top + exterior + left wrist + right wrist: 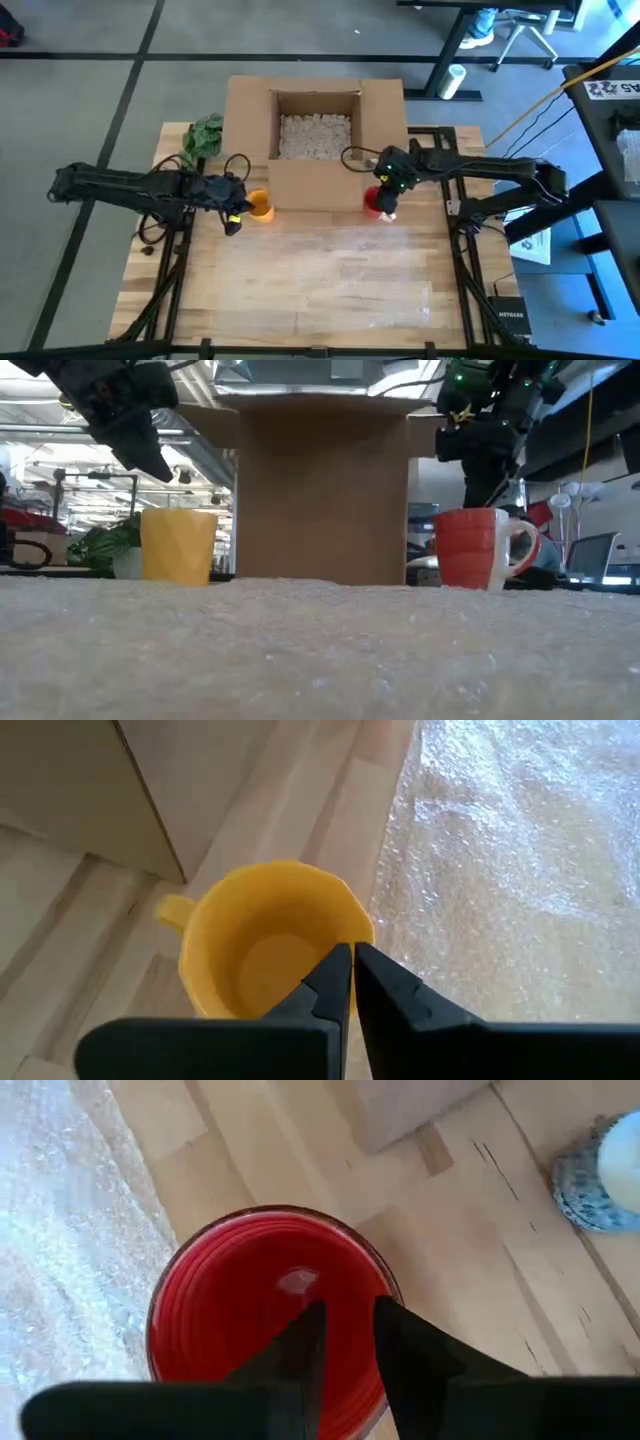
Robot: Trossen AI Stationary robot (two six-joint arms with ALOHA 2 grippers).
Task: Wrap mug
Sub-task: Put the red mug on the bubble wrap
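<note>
- The yellow mug point(259, 207) stands upright on the wooden table point(160, 290), just in front of the left front corner of the cardboard box point(318, 185), beside the far-left edge of the bubble wrap sheet point(330, 270).
- The red mug point(373, 203) stands upright at the box's right front corner, its white handle point(522, 547) showing in the low view.
- The left gripper point(352, 965) hangs above the yellow mug's rim, fingers pressed together with nothing between them.
- The right gripper point(345, 1325) hangs over the red mug's opening. A narrow gap separates its fingers; they hold nothing.
- The box is open at the top and contains pale packing filler point(314, 135).
- A green plant point(204, 136) sits near the table's far-left corner, beside the box.
- The bubble wrap sheet lies flat across the middle and near part of the table.
</note>
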